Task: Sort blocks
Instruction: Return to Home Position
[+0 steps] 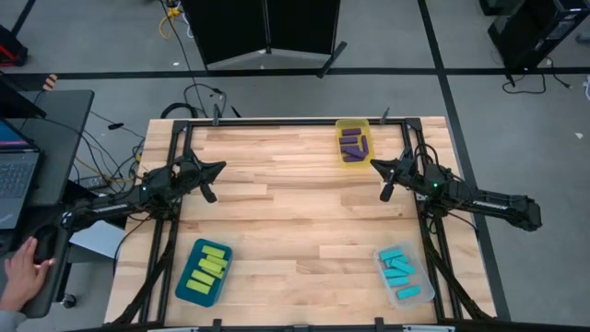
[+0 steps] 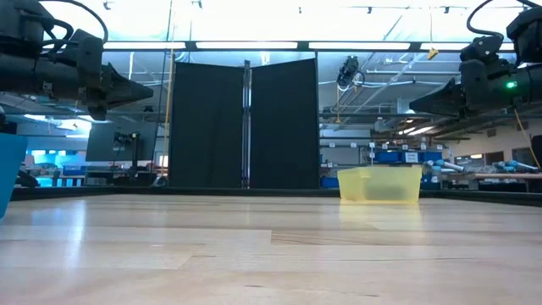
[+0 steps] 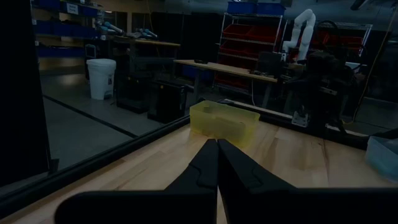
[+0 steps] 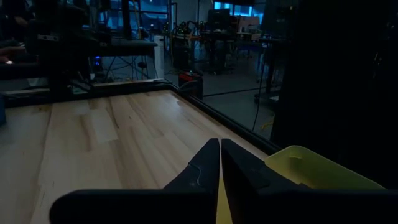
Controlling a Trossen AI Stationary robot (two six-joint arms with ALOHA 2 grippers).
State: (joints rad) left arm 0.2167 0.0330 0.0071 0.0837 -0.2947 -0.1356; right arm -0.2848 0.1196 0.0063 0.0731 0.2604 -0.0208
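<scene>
The table (image 1: 295, 221) is smooth wood, the yellow bin (image 2: 379, 185) translucent plastic

Table (image 1: 295, 212): we see pale wooden planks across the frame's centre.
Yellow bin (image 1: 353, 122): upper right of the tabletop.
Blue bin (image 1: 184, 293): lower left of the tabletop.
Clear bin (image 1: 380, 254): lower right of the tabletop.
Laptop (image 1: 17, 180): left edge, on a dark desk.
Person (image 1: 18, 272): lower left corner; we see only part.
Black panel (image 1: 269, 28): top centre, beyond the table.

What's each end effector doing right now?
Left end effector: closed, empty.
Right end effector: closed, empty.
</scene>
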